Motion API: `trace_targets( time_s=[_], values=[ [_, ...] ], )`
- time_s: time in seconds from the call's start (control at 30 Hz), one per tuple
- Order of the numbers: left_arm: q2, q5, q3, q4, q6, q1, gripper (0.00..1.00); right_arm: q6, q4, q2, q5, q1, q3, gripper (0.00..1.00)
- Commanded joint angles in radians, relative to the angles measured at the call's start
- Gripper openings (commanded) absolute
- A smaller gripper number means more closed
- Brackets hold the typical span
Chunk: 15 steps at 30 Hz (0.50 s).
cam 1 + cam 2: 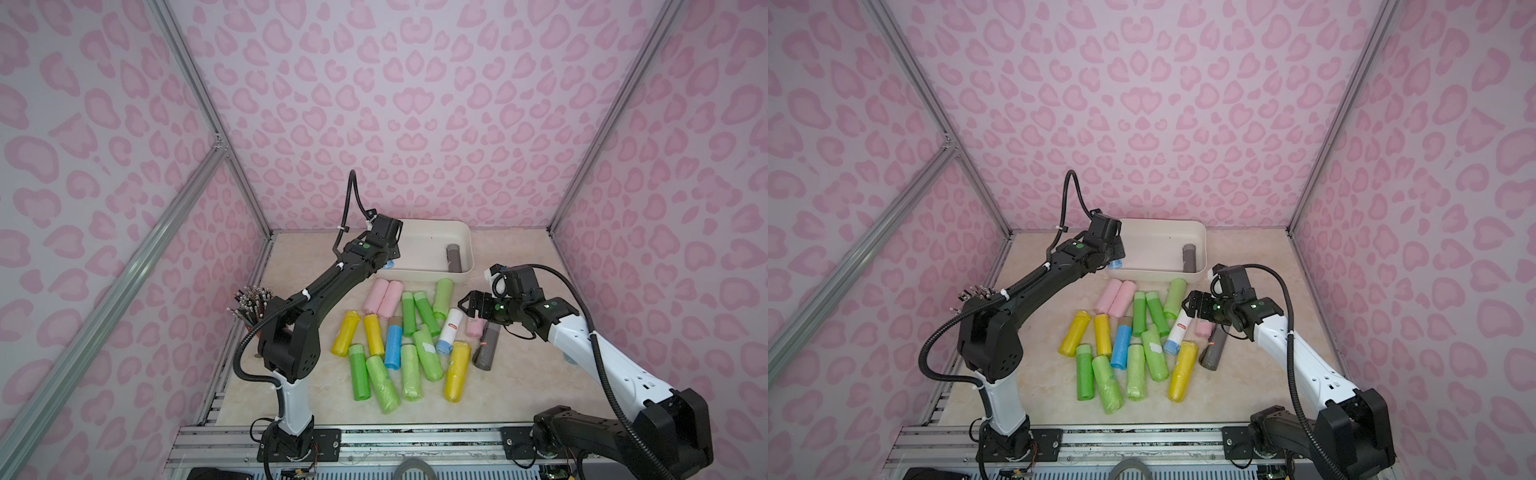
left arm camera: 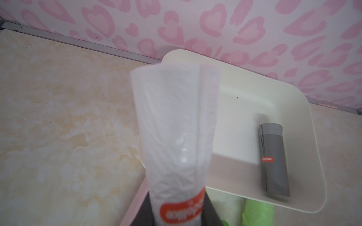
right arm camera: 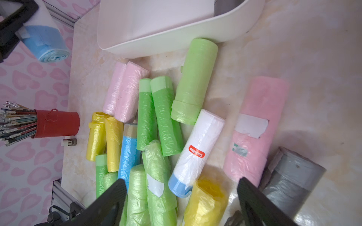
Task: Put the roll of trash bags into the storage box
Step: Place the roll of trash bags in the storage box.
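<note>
Over the near left corner of the storage box (image 1: 424,277), we find the left gripper (image 2: 177,212) clamped on a white-and-blue roll of trash bags (image 2: 174,127), raised off the table (image 1: 519,386). 1 gray roll (image 1: 454,258) lies inside the box by its right wall. We note the right gripper (image 3: 182,181) spread open above the loose rolls (image 1: 409,328).

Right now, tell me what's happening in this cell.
The left gripper is shut on a white trash bag roll with a blue end, holding it at a corner of the storage box, not yet released. One grey roll already lies inside. The right gripper hangs open above the loose rolls on the table, holding nothing.
</note>
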Motion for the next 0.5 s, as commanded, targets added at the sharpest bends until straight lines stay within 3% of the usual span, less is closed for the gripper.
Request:
trace_targets(
  time_s=[0.0, 0.3, 0.47],
  values=[
    [0.088, -0.035, 0.108, -0.040, 0.091, 0.011, 0.00, -0.017, -0.020, -0.001, 0.009, -0.001, -0.015, 0.90],
    [0.391, -0.083, 0.481, -0.186, 0.175, 0.047, 0.00, -0.014, -0.020, -0.017, -0.006, -0.001, -0.030, 0.90],
    [0.470, -0.114, 0.555, -0.159, 0.221, 0.068, 0.00, -0.013, -0.018, -0.015, -0.021, -0.002, -0.031, 0.90]
  ],
)
